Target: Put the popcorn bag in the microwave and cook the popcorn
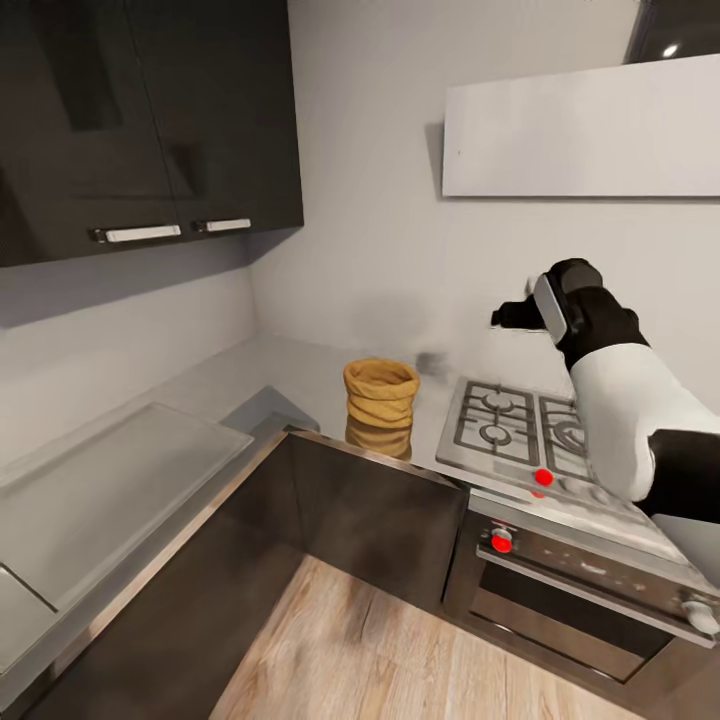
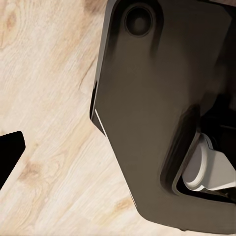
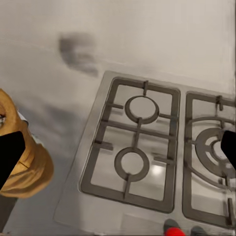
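We hold the right gripper [image 1: 515,315] raised over the hob [image 1: 520,420], fingers spread wide and empty, lining up a reach. The popcorn bag [image 1: 381,393] stands upright on the countertop [image 1: 300,370], below and left of the gripper, just beside the hob. The left gripper is empty.

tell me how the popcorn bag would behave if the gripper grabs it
The popcorn bag looks like wrinkled cloth with a rolled rim, so it will probably crush and flop rather than hold shape. It stands upright and looks small, so likely light and apt to tip if nudged on the glossy countertop.
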Controlling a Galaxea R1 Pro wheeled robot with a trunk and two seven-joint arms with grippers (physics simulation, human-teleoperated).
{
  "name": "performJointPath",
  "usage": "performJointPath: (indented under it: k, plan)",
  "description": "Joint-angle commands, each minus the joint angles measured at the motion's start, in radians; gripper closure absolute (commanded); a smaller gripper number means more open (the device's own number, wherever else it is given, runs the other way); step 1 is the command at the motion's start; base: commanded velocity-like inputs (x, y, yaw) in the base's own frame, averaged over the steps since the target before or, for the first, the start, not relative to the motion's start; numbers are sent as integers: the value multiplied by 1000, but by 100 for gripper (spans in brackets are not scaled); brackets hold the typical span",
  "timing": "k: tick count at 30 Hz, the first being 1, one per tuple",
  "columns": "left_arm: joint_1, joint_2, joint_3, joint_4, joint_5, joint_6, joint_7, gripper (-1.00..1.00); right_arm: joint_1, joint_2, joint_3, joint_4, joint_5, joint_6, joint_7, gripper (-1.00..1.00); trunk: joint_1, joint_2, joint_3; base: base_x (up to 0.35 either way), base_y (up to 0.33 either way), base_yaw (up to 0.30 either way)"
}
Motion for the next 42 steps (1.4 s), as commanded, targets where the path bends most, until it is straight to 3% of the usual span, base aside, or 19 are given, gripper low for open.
performJointPath:
  k: [1, 4, 12, 19, 29, 42]
  plan:
    - [-1, 0, 3, -1, 1, 1, 0, -100, -14, 0, -3, 9, 1, 7, -6, -100, -3, 6, 1, 0, 0, 0]
    - [-1, 0, 3, -1, 1, 2, 0, -100, -32, 0, -2, 47, 1, 23, -11, -100, -15, 26, 10, 0, 0, 0]
    - [-1, 0, 3, -1, 1, 1, 0, -100, -37, -2, 5, 127, 1, 60, -11, -100, -15, 26, 11, 0, 0, 0]
    - [-1, 0, 3, -1, 1, 1, 0, -100, -37, -3, 4, 291, 0, 62, -9, -100, -15, 26, 21, 0, 0, 0]
    - [-1, -2, 3, -1, 1, 1, -1, -100, -37, -1, 4, 365, -2, 56, -6, -100, -15, 26, 37, 0, 0, 0]
    - [-1, -2, 3, -1, 1, 1, -1, -100, -37, 2, 3, 373, -3, 54, -6, -100, -15, 26, 59, 0, 0, 0]
